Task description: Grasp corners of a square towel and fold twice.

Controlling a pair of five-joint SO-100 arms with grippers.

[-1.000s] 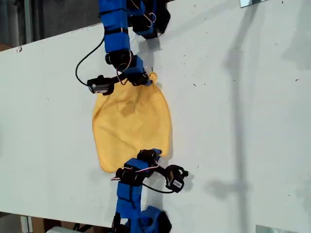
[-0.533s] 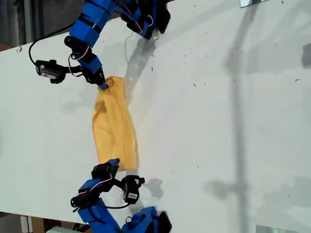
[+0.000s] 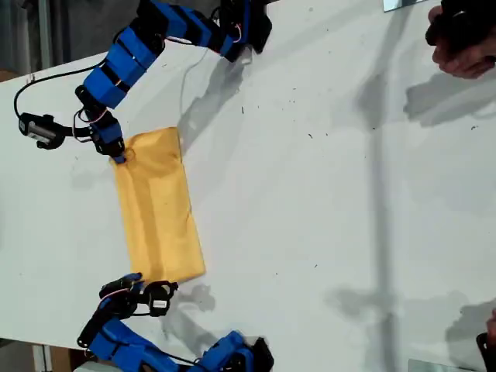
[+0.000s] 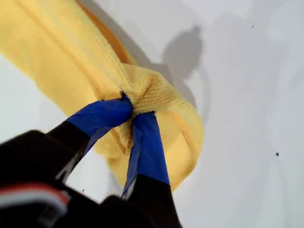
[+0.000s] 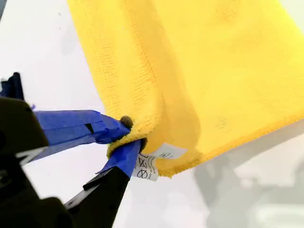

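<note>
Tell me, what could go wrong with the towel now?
My first hand pinches only a bunched bit of the towel, so it could slip out. My second hand grips just the corner by the tag; a tug might undo the fold. The bunched corner may leave a lump when let go.

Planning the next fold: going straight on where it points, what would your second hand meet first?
The towel: my second hand is shut on its tagged corner, with folded cloth probably straight ahead.
</note>
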